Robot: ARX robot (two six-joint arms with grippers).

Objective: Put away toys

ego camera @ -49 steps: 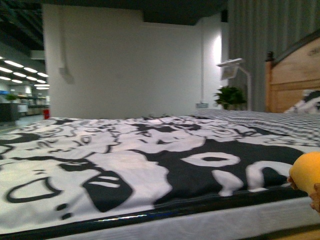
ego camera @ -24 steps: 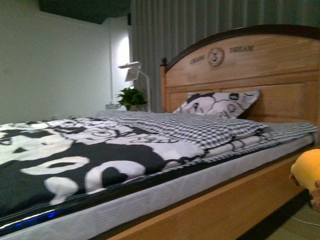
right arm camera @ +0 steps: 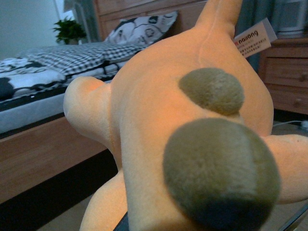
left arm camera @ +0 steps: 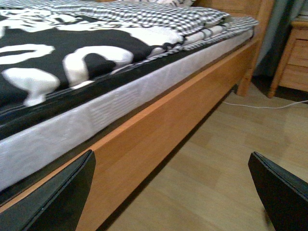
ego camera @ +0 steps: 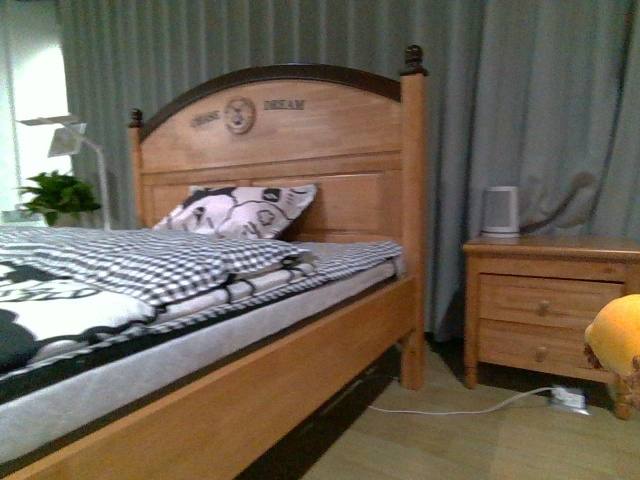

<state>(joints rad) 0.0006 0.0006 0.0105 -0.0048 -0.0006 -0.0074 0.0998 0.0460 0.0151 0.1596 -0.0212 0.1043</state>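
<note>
The plush toy (right arm camera: pixel 159 120) is gripped in my right gripper and held up off the floor, its orange body hiding those fingers beneath it. My left gripper (left arm camera: pixel 168 192) hangs spread wide and empty, with the bed frame (left arm camera: pixel 159 130) just beside it. I judge this the carrying step. Next I need a put-away spot, perhaps the nightstand (ego camera: pixel 545 310) ahead.

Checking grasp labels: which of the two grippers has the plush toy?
The right gripper: the orange plush toy fills its wrist view. The left gripper is open, with only bed frame and floor between its fingers.
</note>
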